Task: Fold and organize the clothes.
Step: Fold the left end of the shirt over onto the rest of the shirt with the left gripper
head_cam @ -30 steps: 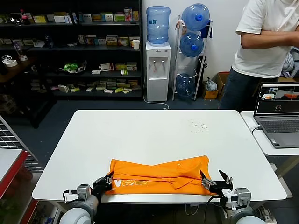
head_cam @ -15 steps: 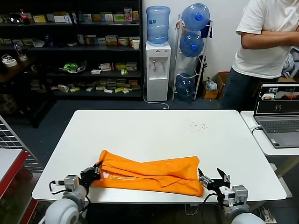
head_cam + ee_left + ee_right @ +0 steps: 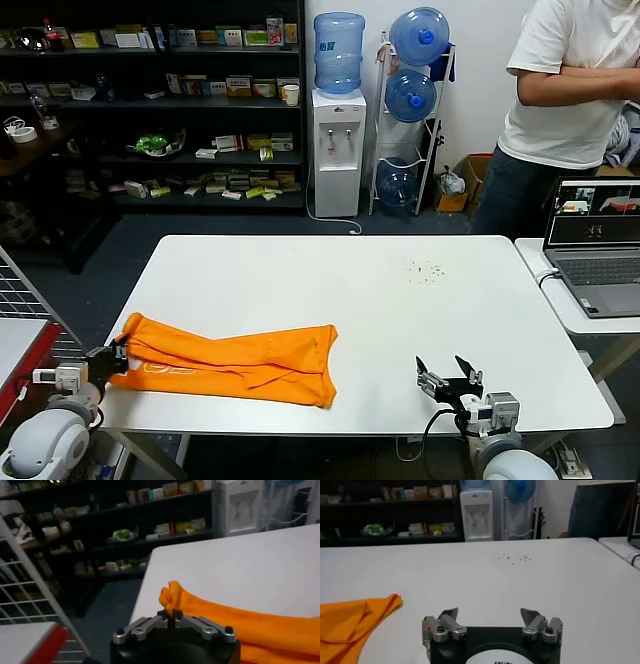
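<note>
The orange T-shirt (image 3: 235, 363) lies folded in a long band on the white table (image 3: 330, 290), at its front left, reaching to the left edge. My left gripper (image 3: 118, 352) is shut on the shirt's left end, which bunches between its jaws in the left wrist view (image 3: 172, 600). My right gripper (image 3: 445, 372) is open and empty over the table's front right, well apart from the shirt. The right wrist view shows the right gripper (image 3: 490, 615) with jaws wide apart and the shirt's right end (image 3: 355, 617) off to one side.
A person in a white T-shirt (image 3: 575, 90) stands at the back right beside a laptop (image 3: 595, 245) on a side table. Shelves (image 3: 150, 110) and a water dispenser (image 3: 338, 140) stand behind the table. A wire rack (image 3: 25, 300) is at the left.
My left gripper has dragged the shirt leftward across the table to the left edge. My right gripper was already open at the shirt's right end and now stands open and apart.
</note>
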### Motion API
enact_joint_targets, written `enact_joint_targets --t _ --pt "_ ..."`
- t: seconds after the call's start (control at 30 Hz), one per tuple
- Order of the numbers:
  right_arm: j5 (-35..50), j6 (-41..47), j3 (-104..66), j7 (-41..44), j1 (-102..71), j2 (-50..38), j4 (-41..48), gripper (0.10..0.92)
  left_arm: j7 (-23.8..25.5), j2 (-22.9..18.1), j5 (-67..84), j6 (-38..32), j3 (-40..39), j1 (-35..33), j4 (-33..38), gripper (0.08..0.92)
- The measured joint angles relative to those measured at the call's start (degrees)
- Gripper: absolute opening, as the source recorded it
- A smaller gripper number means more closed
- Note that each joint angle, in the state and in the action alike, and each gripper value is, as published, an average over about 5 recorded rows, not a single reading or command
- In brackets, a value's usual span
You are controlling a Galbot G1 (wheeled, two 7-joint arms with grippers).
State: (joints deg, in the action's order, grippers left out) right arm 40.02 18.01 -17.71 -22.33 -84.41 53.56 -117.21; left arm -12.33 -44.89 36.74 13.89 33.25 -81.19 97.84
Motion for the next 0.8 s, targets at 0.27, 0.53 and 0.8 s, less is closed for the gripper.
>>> enact_joint_targets --t 0.27,0.53,0.8 --pt "-0.72 0.16 -0.27 -0.23 -0.52 0.93 0.44 0.823 -1.11 0.11 0.19 0.17 1.45 -2.12 3.91 0.128" --pt "-1.87 0.27 -1.37 -0.36 -1.70 2.09 1.33 0.823 -4.22 -3.86 7.23 2.83 -4.64 -1.87 12.70 0.128" --pt "-3.02 0.31 -2.58 -0.34 -3.36 3.09 1.48 0.823 -7.30 -9.48 12.85 4.44 -12.48 1.51 16.31 0.128"
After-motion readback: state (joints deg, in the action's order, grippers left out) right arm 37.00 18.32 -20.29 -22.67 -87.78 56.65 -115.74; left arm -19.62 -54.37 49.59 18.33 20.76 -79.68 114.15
